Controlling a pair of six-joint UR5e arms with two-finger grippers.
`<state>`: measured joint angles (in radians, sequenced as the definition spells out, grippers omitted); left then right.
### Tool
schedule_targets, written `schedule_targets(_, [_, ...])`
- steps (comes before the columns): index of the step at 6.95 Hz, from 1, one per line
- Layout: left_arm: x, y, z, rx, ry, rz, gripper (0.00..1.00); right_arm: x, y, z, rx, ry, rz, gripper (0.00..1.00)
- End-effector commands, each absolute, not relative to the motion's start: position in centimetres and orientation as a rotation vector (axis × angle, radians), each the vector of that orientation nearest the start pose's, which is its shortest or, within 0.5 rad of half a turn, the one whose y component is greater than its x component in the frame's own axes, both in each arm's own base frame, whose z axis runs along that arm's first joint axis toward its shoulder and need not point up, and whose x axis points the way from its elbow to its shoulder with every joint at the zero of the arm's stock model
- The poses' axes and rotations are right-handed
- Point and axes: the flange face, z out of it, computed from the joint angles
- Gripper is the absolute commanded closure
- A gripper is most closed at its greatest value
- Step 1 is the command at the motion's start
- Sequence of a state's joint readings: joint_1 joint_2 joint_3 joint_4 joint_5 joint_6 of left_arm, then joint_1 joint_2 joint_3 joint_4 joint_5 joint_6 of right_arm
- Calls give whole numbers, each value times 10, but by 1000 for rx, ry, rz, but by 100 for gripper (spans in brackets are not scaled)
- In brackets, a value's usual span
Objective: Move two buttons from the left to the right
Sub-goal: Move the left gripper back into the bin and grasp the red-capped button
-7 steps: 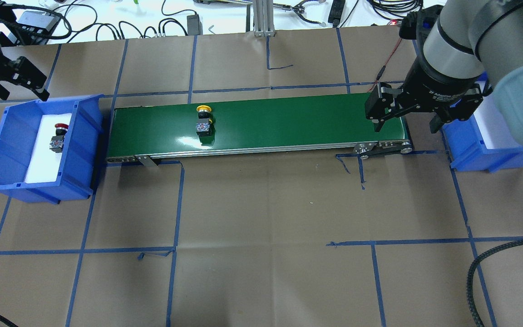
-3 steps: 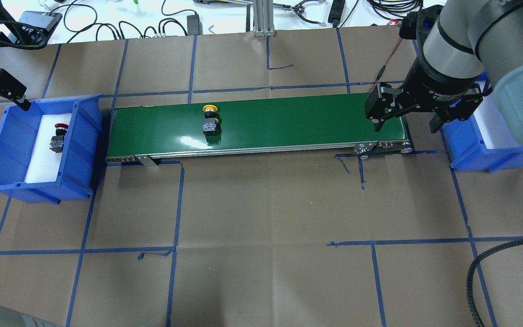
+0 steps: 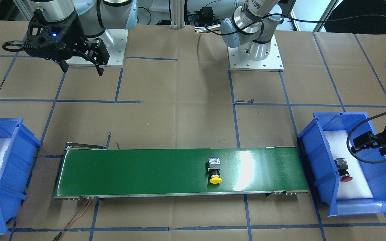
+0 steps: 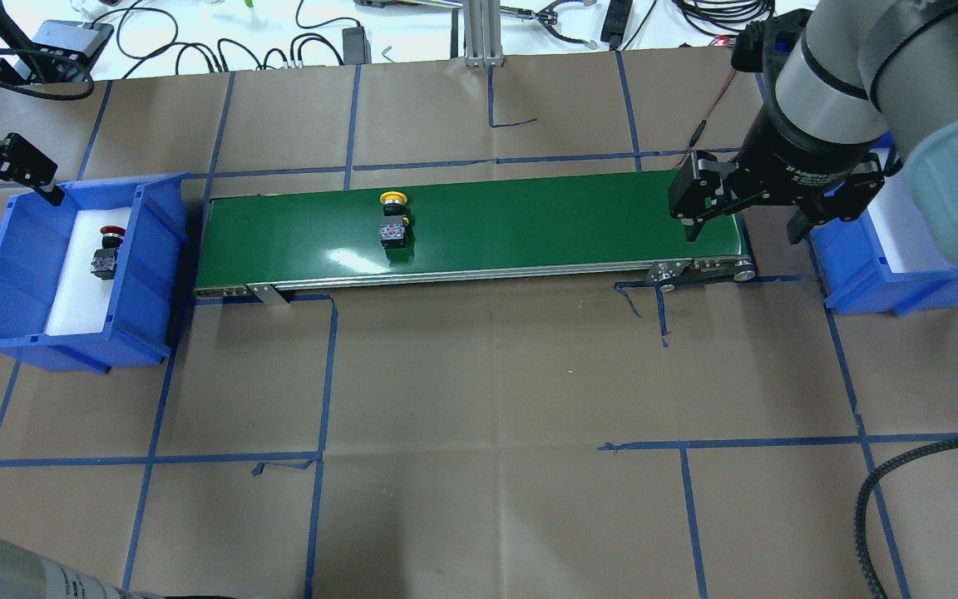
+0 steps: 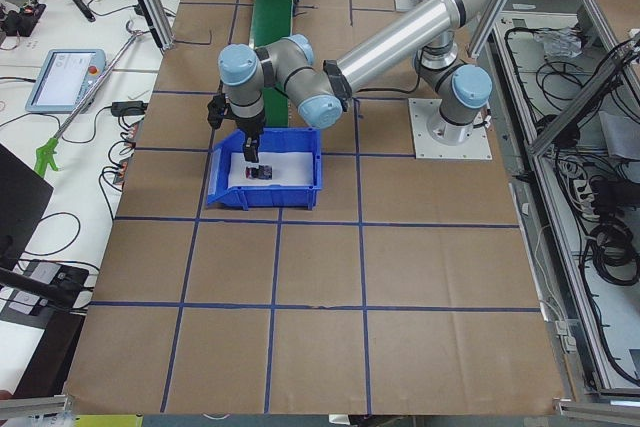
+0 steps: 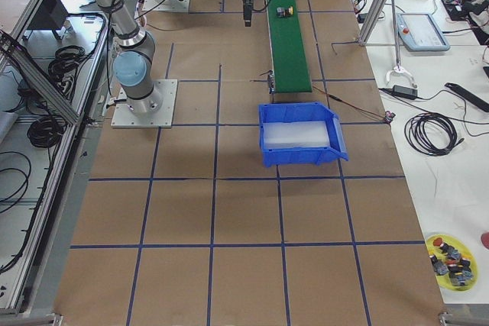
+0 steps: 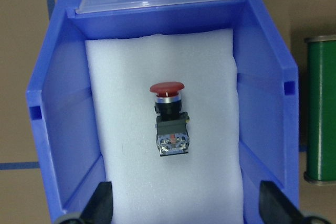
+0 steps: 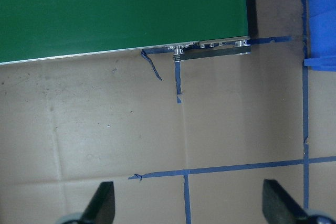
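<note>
Neither is delivered yet: the yellow button (image 4: pixel 393 218) sits on the belt (image 4: pixel 545 225), the red button (image 4: pixel 106 249) lies in the left bin (image 4: pixel 20 258), and the left gripper (image 7: pixel 186 209) and right gripper (image 4: pixel 743 235) are both spread, empty

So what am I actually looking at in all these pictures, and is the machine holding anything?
It is one moment seen by six cameras: one overhead, one facing the robot, one at each table end, one on each wrist. The robot is two jointed arms, each ending in a two-fingered tool. On the paper-covered table lies a green conveyor belt, with the blue left bin and right bin at its ends. A yellow-capped button lies on the belt; a red-capped button lies on white foam in the left bin. The left tool hangs open above that bin; the right tool hangs open near the belt's other end. Neither holds anything.
</note>
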<state>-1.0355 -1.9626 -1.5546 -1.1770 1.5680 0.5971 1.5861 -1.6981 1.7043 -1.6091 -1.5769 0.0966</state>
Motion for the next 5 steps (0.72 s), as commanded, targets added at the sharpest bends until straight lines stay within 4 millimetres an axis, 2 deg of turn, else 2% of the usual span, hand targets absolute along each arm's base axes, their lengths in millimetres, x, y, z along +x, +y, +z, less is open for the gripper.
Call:
schedule_targets(1, [207,-608,261,93,3110,-87,3,139,-439,485,130,3143,-51,0])
schedule_targets(3, [208,-611,234,91,3131,-115,3,139,-439,485,130,3143,-51,0])
schedule_targets(5, [208,-616,218,98,3117,-145,2,139,-439,485,130,3143,-51,0])
